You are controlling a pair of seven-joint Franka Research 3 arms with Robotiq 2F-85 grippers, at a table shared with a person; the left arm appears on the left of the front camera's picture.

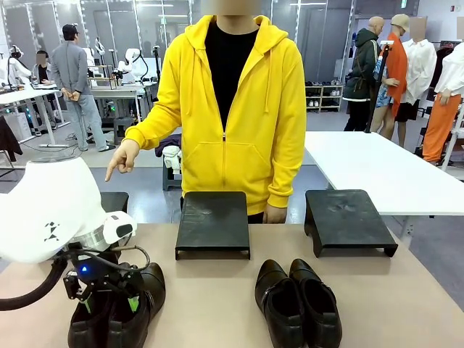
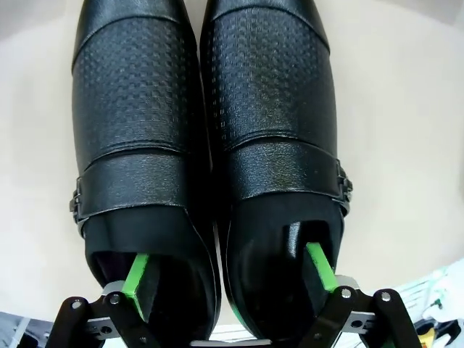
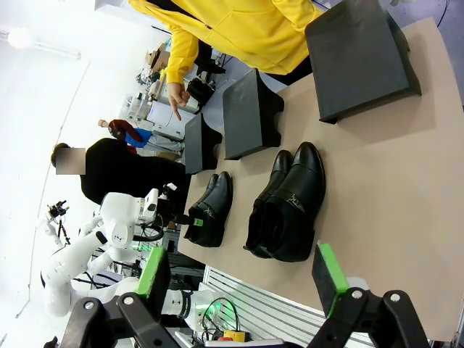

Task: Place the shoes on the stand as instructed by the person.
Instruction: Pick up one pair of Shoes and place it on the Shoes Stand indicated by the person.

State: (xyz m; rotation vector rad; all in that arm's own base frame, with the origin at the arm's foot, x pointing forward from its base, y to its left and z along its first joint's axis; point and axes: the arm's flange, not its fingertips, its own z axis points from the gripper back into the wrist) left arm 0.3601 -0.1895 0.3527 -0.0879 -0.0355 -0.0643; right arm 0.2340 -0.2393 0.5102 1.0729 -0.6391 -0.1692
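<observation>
My left gripper (image 1: 109,301) hangs low over a dark glossy pair of shoes (image 1: 138,308) at the table's front left. In the left wrist view these buckled shoes (image 2: 203,123) lie side by side. My left gripper (image 2: 228,272) is open, with one green fingertip (image 2: 138,279) down inside each shoe opening and the two inner walls between them. A black pair (image 1: 297,304) sits front centre-right. The person (image 1: 232,109) in the yellow hoodie points a hand (image 1: 119,163) down at the left stand (image 1: 116,201). My right gripper (image 3: 243,279) is open, high above the table edge.
Two more black stands sit along the far side: the middle stand (image 1: 212,223) and the right stand (image 1: 348,220). The person's other hand (image 1: 274,214) rests beside the middle stand. A white table (image 1: 377,167) stands behind at right.
</observation>
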